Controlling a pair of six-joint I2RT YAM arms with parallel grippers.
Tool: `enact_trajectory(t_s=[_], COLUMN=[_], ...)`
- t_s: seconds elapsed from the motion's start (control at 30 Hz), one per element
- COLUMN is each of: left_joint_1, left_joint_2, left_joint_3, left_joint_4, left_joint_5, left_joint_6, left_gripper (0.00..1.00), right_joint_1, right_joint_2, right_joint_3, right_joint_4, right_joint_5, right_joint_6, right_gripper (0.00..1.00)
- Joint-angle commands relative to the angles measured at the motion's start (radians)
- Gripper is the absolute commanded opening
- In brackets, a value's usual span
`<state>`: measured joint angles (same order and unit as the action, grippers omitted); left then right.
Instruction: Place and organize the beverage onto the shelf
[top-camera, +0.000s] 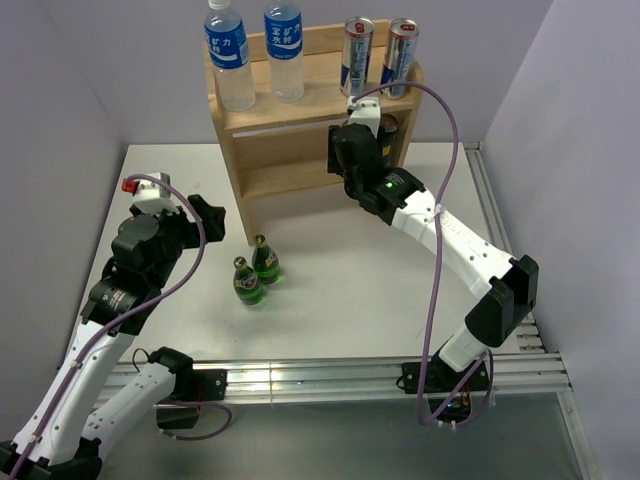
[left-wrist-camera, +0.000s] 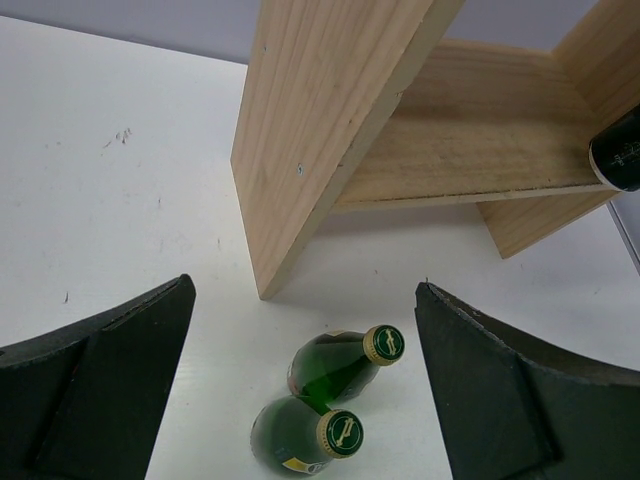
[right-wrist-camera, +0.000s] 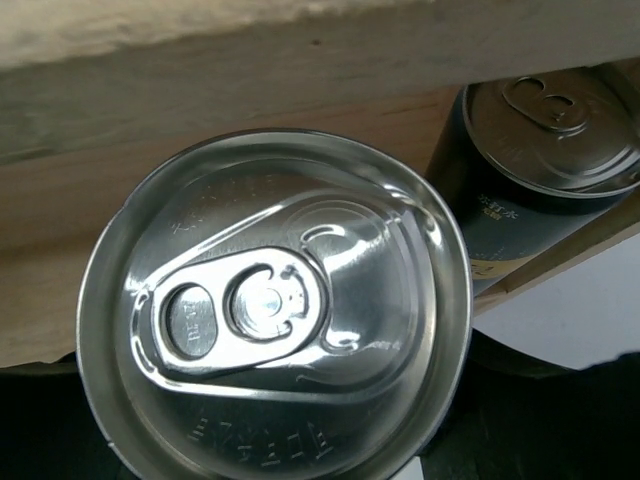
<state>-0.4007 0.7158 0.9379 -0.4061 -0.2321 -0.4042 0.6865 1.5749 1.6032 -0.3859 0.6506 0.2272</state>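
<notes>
1. Gripping a silver-topped can (right-wrist-camera: 275, 310), my right jaws are clamped on its sides at the right end of the lower tier of the shelf (top-camera: 290, 150).
2. The can's long axis runs straight at my wrist camera, lid and pull tab facing it. A dark can (right-wrist-camera: 540, 150) stands just to its right.
3. The shelf sits far on the worktop (top-camera: 330, 300), long axis left to right, open front facing near.
4. My left jaws gape wide and hold nothing, poised near one green bottle (left-wrist-camera: 330, 365) and another (left-wrist-camera: 300, 435), both standing near the shelf's left panel.
</notes>
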Motion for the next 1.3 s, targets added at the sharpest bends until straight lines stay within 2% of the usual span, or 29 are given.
enact_trajectory(t_s=[0.0, 0.1, 0.43, 1.03, 1.27], left_joint_1=[-0.001, -0.003, -0.003, -0.009, -0.012], left_joint_2=[-0.018, -0.029, -0.035, -0.050, -0.055], left_joint_3=[0.032, 0.026, 0.029, 0.038, 0.033], left_joint_4=[0.018, 0.006, -0.016, -0.046, -0.046], left_joint_5=[0.004, 0.007, 0.010, -0.010, -0.015], left_joint_6=[0.022, 0.025, 0.041, 0.070, 0.077], left_gripper=[0.99, 0.99, 0.99, 0.99, 0.99], right_joint_1=[-0.018, -0.019, -0.021, -0.051, -0.051], right_joint_2=[-0.027, -0.041, -0.032, 0.114, 0.105], right_joint_3=[0.038, -0.028, -0.101, 0.047, 0.015], right_joint_4=[0.084, 0.117, 0.180, 0.202, 0.251], right_joint_5=[0.026, 0.026, 0.057, 0.121, 0.150], right_joint_6=[0.021, 0.041, 0.092, 0.067, 0.098], right_gripper=[0.00, 0.00, 0.00, 0.00, 0.00])
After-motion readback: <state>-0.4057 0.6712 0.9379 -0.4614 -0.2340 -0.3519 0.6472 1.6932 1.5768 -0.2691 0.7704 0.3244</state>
